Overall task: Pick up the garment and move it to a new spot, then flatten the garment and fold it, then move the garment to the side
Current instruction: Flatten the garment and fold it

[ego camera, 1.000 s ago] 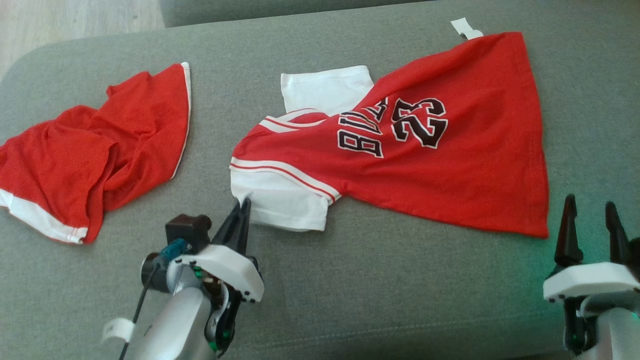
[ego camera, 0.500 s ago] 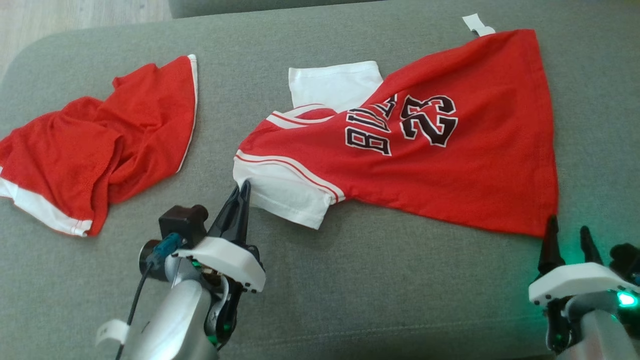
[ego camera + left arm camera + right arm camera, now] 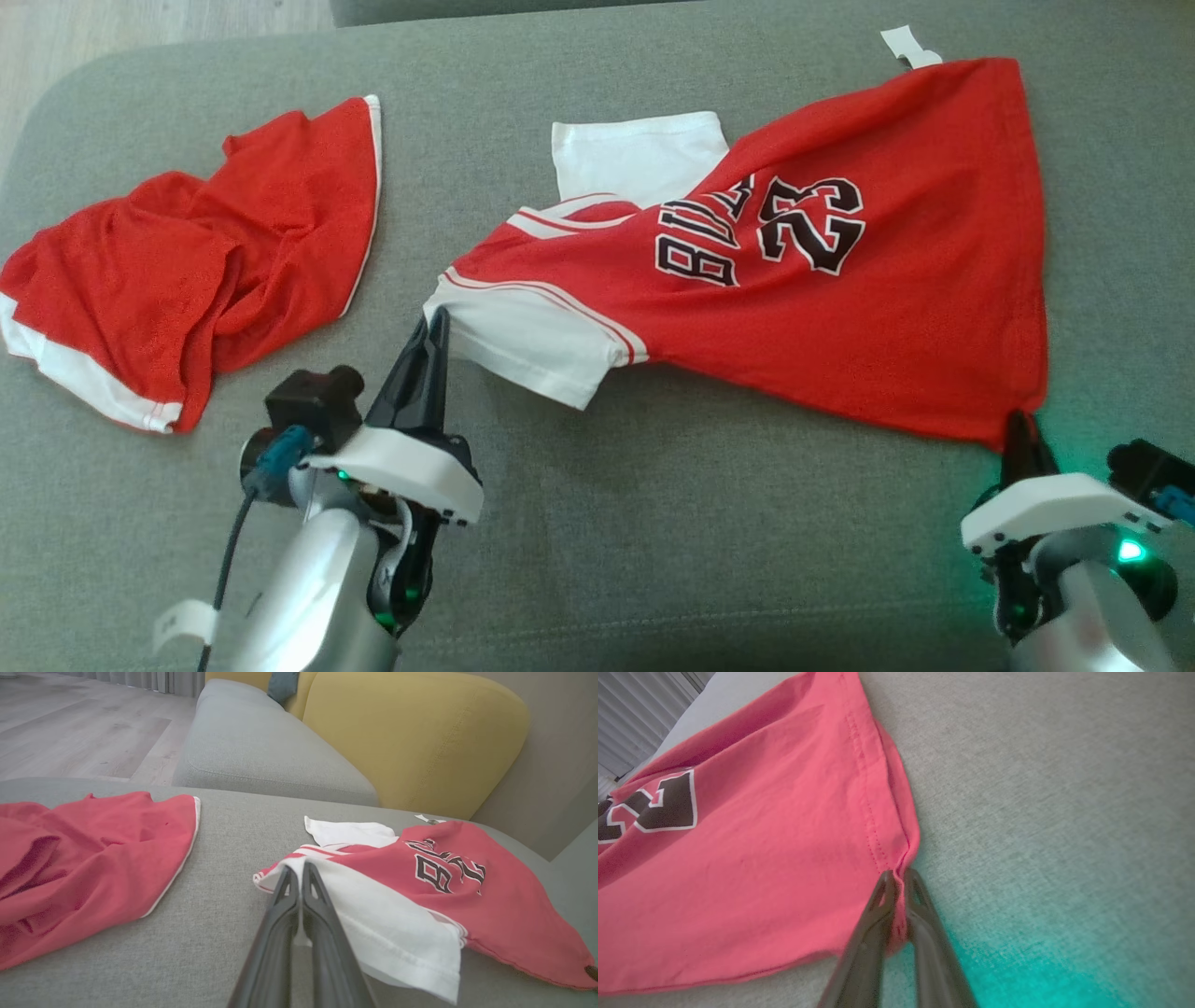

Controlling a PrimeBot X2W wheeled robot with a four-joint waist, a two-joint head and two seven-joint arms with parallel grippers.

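Reaching down since a second ago, the right gripper (image 3: 1019,422) has gone from standing wide open short of the cloth to pinching the near right hem corner of the red jersey (image 3: 840,308). In the right wrist view its two dark fingers (image 3: 878,914) are closed with a fold of red cloth caught between them, just below the stitched hem. A green lamp (image 3: 1131,551) glows on that wrist and tints the grey fabric beside it. The left gripper (image 3: 436,319) is closed too, its tips nipping the left edge of the near white sleeve (image 3: 532,347), which has been drawn a little farther left and away than before. Between the two grips the jersey lies on the grey sofa seat (image 3: 672,532), its "23" print facing up, sleeves to the left and hem to the right. Its other white sleeve (image 3: 639,159) pokes out on the far side, and a white tag (image 3: 907,45) sits at the far right corner. Well apart to the left lies a crumpled red garment with white trim (image 3: 187,271). Beyond the seat, the left wrist view shows a yellow cushion (image 3: 411,742) and wooden floor (image 3: 70,723).
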